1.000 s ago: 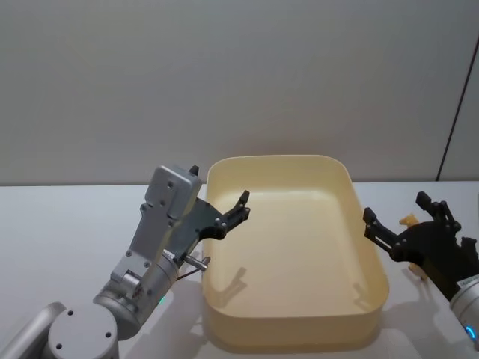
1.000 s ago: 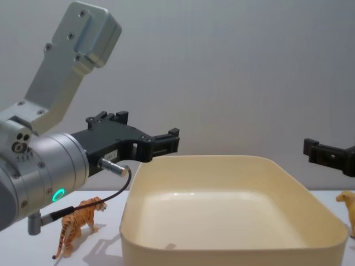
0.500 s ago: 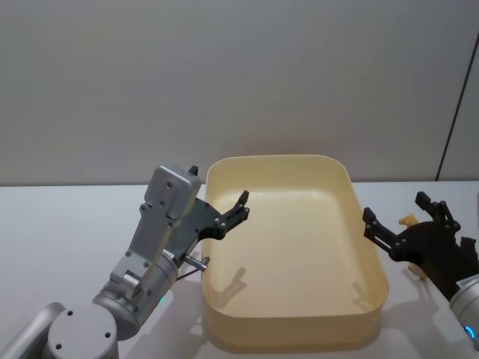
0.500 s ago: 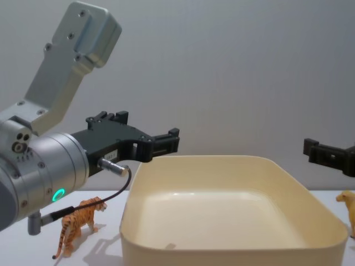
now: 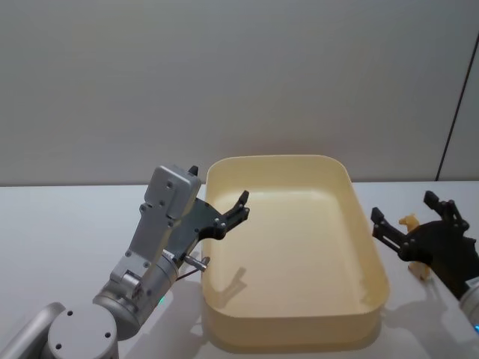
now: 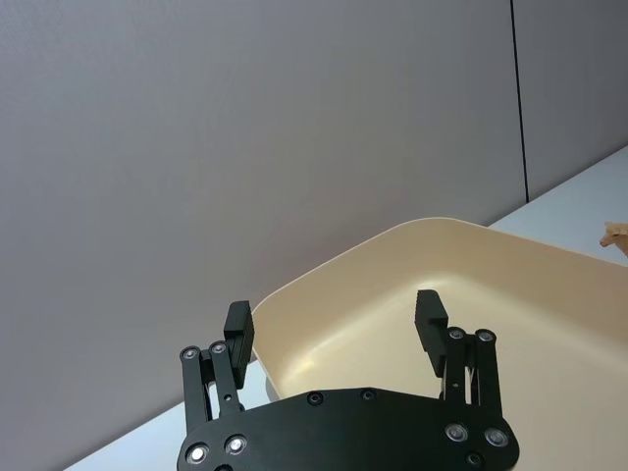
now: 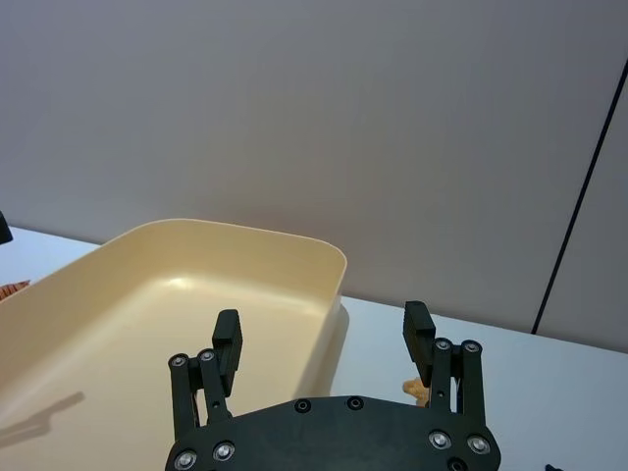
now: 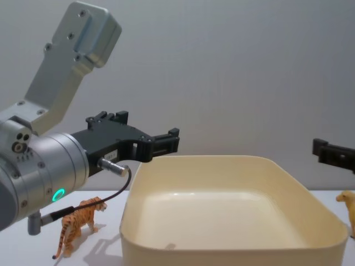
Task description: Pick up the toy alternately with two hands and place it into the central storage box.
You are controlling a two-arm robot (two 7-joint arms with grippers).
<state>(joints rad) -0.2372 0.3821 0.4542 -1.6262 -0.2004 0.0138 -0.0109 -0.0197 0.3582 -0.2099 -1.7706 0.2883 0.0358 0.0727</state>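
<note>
Hovering: right gripper (image 5: 404,209) above yellow toy animal (image 5: 409,221) on bench (image 5: 75,224), just right of central storage box (image 5: 292,329); fingers apart, empty, likely lining up to straddle toy. Left gripper (image 5: 242,206) over box's left rim, fingers apart, nothing held. Tiger toy (image 8: 77,221) stands left of box. Box between arms, within reach of both; no toy in it yet.

Head view: high, looking forward and down into the storage box (image 5: 296,329) on the worktop (image 5: 67,224).
Chest view: low, near rim height, looking across the storage box; left tool (image 8: 168,142) looms close.
Left wrist view: just behind the left tool, facing the storage box.
Right wrist view: just behind the right tool (image 7: 323,335), facing the storage box from the opposite side.
Shared: the storage box, in all four.
</note>
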